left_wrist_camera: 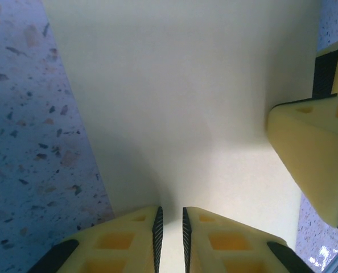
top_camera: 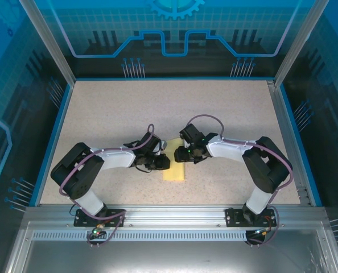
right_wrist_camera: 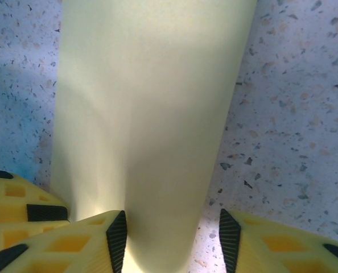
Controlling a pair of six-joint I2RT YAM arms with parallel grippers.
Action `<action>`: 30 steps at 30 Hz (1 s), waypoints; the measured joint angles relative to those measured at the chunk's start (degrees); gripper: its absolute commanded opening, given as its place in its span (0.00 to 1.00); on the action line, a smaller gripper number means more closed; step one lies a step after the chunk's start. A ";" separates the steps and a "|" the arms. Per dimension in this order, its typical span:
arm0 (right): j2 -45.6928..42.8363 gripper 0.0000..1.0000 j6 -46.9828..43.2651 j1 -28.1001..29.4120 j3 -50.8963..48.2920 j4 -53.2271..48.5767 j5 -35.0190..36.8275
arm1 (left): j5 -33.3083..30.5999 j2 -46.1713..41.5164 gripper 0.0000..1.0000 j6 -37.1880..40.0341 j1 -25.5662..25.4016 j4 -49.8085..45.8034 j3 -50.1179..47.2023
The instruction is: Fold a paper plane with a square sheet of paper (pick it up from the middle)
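- Pale yellow sheet of paper (top_camera: 174,173) lies on the table (top_camera: 157,108) between the two arms, as a narrow upright strip rather than a full square. It looks folded or curled lengthwise.
- No pointed nose, slanted corner folds or wings show, so I judge the plane to be at an early step, perhaps the first centre crease.
- Left tool (left_wrist_camera: 172,219) sits over the paper with its jaws nearly together, leaving a thin slit. I cannot tell whether they pinch the paper.
- Right tool (right_wrist_camera: 173,227) has its jaws apart, straddling the strip's edge. One pad is over the paper and the other stands clear of it.
- Left to do, by my reading: sharpen the crease, fold the corners to a point, then fold the wings.
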 measured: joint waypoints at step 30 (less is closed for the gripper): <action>1.51 0.34 -0.35 -0.04 0.26 -0.72 1.84 | -4.83 -9.25 0.22 3.06 -0.09 -10.84 3.37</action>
